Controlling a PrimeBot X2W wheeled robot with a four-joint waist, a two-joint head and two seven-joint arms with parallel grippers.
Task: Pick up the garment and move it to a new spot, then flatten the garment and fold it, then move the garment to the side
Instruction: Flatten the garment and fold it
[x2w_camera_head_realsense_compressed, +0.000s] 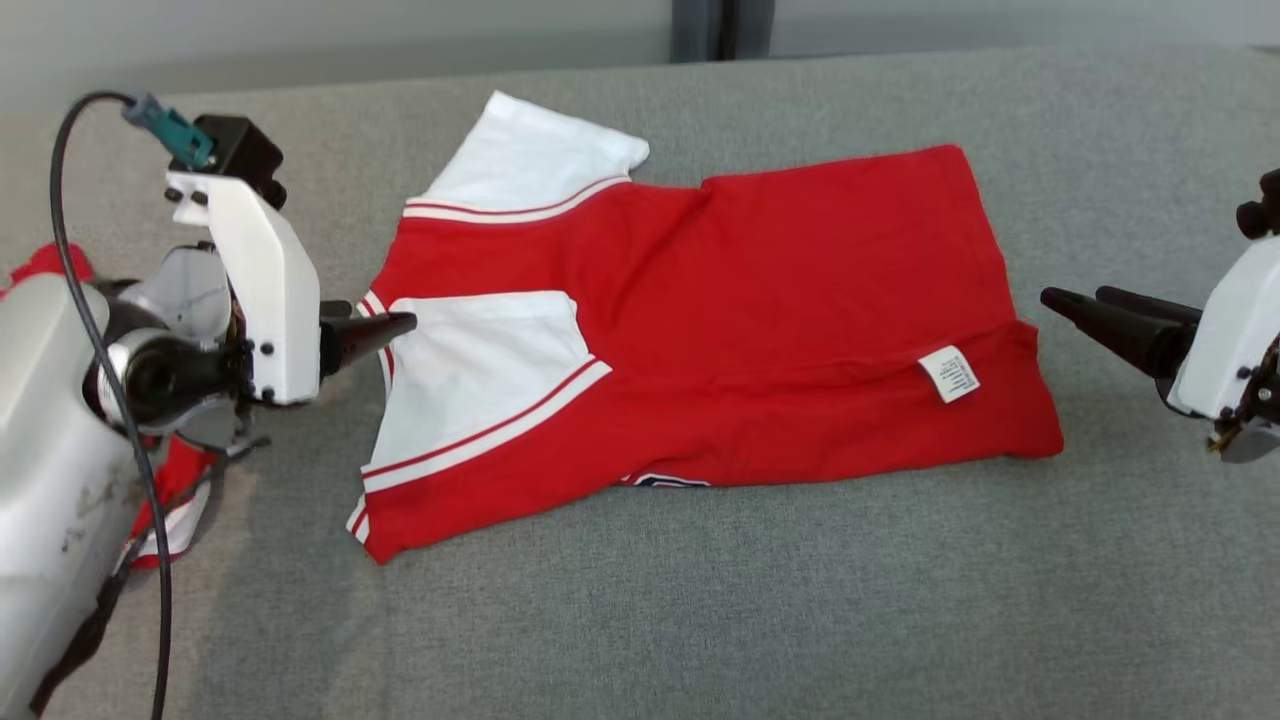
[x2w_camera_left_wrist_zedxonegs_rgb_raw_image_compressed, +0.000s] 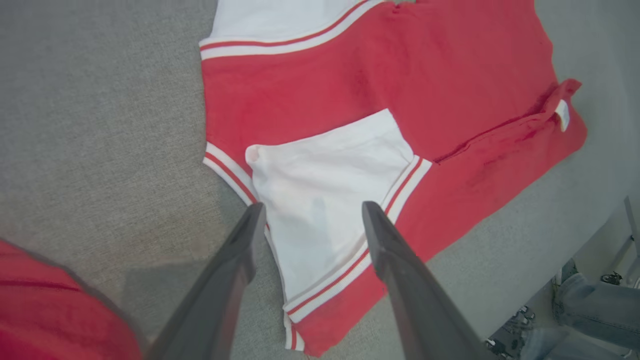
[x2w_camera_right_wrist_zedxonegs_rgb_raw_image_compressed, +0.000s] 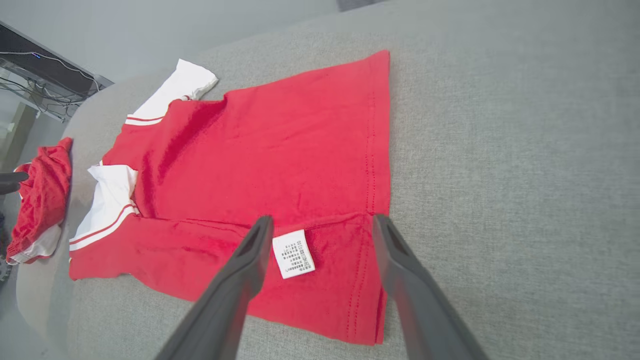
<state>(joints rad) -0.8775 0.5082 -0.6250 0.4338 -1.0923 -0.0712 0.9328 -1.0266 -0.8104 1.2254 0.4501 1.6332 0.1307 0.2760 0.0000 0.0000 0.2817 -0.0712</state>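
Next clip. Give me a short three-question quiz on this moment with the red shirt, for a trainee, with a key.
1. True or false: the left gripper and the right gripper both stand open, gripping no part of the garment.
2. The white care label lies nearest to: A) the left gripper; B) the right gripper; C) equally near both.
3. Fill in: the garment's body is red and its sleeves are ____.
Key: 1 true; 2 B; 3 white.
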